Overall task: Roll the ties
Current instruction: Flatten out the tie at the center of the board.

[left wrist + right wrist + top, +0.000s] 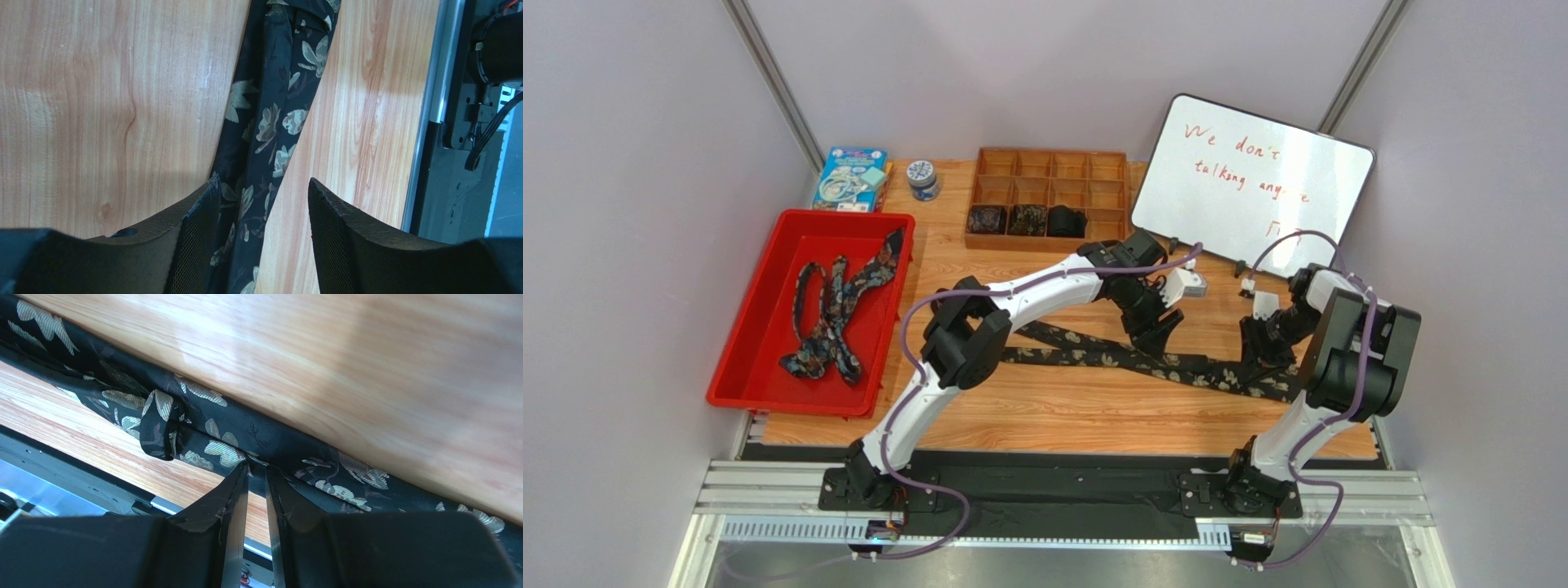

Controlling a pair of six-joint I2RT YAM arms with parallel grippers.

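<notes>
Tie in play: a long, narrow tie (1075, 354) lies stretched across the middle of the wooden tabletop (1075, 423). It runs from beside the left arm's elbow over to the right gripper (1265, 355).
Fabric: black-brown with a soft sheen, scattered with pale beige leaves and blossoms. The left wrist view shows it close up (270, 122), one stretch lying over another.
Detail: a small loop (161, 425) of the same fabric wraps the strip (215, 447), just beside the right gripper's tips.
Left gripper (1161, 325): spread wide and straddling the tie (263, 190). One finger sits against the fabric's edge, the other is apart from it over bare wood.
Right gripper (256, 471): nearly pressed together, only a thin slit showing, with the tips right at the tie's near edge. I cannot tell whether any fabric is caught between them.
Other ties: loose ties (830, 321) lie tangled in the red tray (844, 217) at the left edge.
Rolled: three dark coils (1027, 221) sit in the near row of the wooden compartment box (1054, 154), one to a compartment.
Surface: light wood grain with a knot and wavy figure.
Room: pale lilac-grey walls. A whiteboard (1259, 172) with red handwriting leans at far right. A blue box (851, 179) and a small jar (922, 179) stand at far left. An aluminium rail (1075, 505) runs along the near edge.
</notes>
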